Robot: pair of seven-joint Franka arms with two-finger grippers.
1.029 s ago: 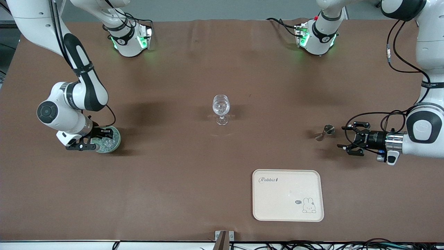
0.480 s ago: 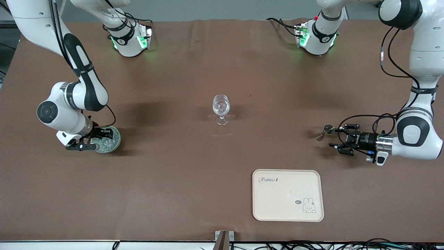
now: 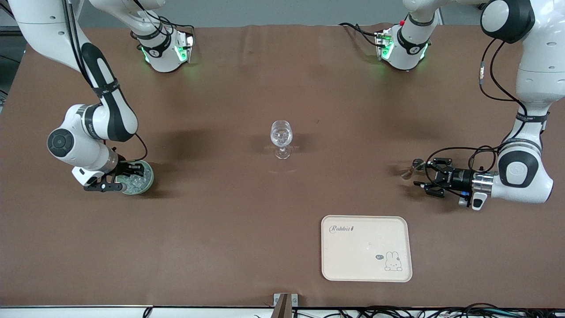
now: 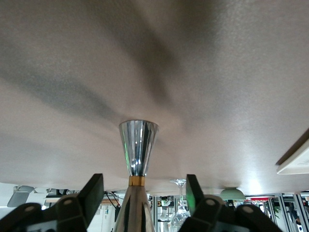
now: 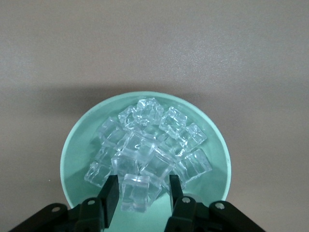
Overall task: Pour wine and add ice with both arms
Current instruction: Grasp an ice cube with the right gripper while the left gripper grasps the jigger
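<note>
Now | left gripper (image 3: pixel 420 178): fingers open astride jigger (image 4: pixel 137 159), centre before closing | right gripper (image 5: pixel 142 195): fingers half open around one ice (image 5: pixel 137 192) cube in bowl (image 5: pixel 77 150), close before lifting.

Brown table (image 3: pixel 229 229), bowl (image 3: pixel 148 180), wine glass (image 3: pixel 281 139), jigger (image 3: pixel 414 168), tray (image 3: pixel 366 248)

Left arm folded low at its own end of the bench, forearm horizontal; left claw (image 3: pixel 420 176) (image 4: pixel 140 193) pointing sideways just above the surface, fingers spread apart; right arm bent down at its end, wrist lowered; right claw (image 3: pixel 115 177) (image 5: pixel 143 191) fingers narrowly parted.
</note>
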